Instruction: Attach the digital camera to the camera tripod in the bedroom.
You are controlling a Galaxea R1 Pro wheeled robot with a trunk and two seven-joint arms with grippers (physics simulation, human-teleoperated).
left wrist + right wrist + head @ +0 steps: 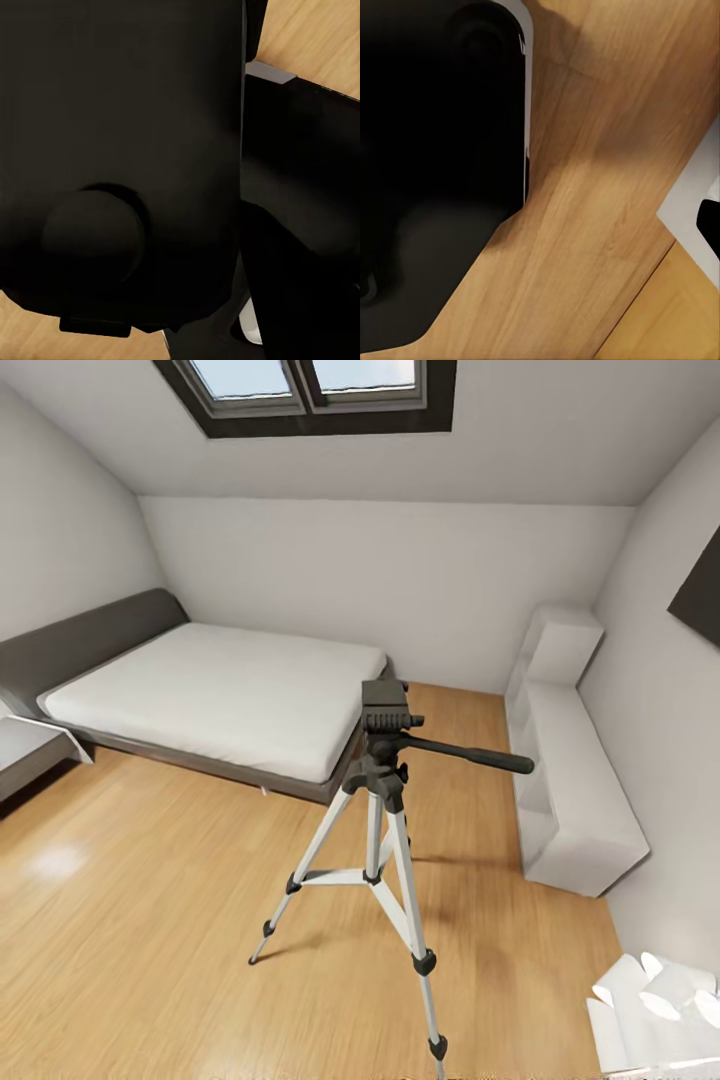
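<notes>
The camera tripod (385, 800) stands upright on the light wood floor in the middle of the bedroom, in the head view. Its three silver legs spread out, one black foot (437, 1047) reaching toward me. The dark grey head (385, 708) has nothing mounted on it, and the long black pan handle (470, 753) points right. The digital camera is out of view. In the left wrist view a bulky black shape (120, 165) with a round bump sits close to the lens; I cannot tell what it is. A black body with a silver rim (435, 150) hangs over wood floor in the right wrist view.
A grey bed with a white mattress (220, 695) lies behind the tripod at left. A low white shelf unit (570, 780) runs along the right wall. White rounded shapes (655, 1010) sit at the bottom right. A skylight (310, 390) is overhead. Open floor (150, 920) lies left of the tripod.
</notes>
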